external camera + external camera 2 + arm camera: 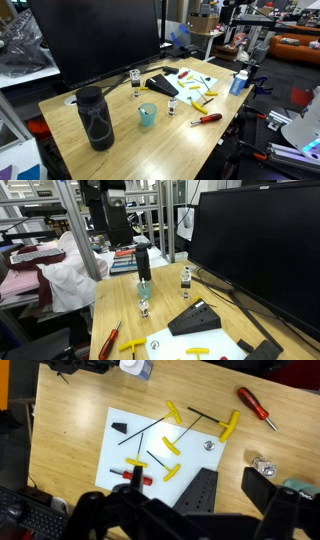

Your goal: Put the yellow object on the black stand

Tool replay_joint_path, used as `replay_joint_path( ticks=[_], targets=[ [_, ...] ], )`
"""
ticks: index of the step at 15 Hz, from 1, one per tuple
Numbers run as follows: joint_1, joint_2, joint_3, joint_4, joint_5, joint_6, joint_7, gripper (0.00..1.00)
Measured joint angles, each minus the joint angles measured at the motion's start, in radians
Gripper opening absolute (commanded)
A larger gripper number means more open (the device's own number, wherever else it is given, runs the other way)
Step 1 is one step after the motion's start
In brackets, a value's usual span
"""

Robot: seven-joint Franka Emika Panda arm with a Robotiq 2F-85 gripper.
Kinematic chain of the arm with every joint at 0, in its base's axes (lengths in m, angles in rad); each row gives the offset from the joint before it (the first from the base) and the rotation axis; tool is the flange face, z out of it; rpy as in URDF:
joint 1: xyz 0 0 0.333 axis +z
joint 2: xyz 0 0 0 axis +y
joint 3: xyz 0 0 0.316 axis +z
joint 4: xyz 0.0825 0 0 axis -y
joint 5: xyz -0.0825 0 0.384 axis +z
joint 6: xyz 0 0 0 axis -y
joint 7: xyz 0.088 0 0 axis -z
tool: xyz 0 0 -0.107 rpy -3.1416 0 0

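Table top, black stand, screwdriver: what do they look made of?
Table top: pale wood, perhaps bamboo, going by its fine strip grain; slightly glossy finish. Black stand: even matte black, probably plastic, though painted metal is possible. Screwdriver: the red handle looks like moulded plastic, the thin grey shaft like metal.

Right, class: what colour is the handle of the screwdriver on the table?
The screwdriver handle is red, and it shows best in the wrist view.
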Motion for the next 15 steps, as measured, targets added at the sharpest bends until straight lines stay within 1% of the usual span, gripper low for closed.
replay_joint_path(
  ticks=[2, 4, 9, 11, 15],
  targets=[
    [0.000, 0.000, 0.000, 0.000, 0.000, 0.000, 0.000, 1.00],
    [0.010, 0.004, -0.002, -0.015, 0.025, 0.000, -0.026, 1.00],
    [0.056, 0.066, -0.009, -0.115, 0.103, 0.007, -0.153, 1.00],
    [0.068, 0.099, -0.008, -0.137, 0.098, 0.000, -0.204, 1.00],
    [0.072, 0.109, -0.008, -0.134, 0.085, -0.012, -0.220, 1.00]
  ],
)
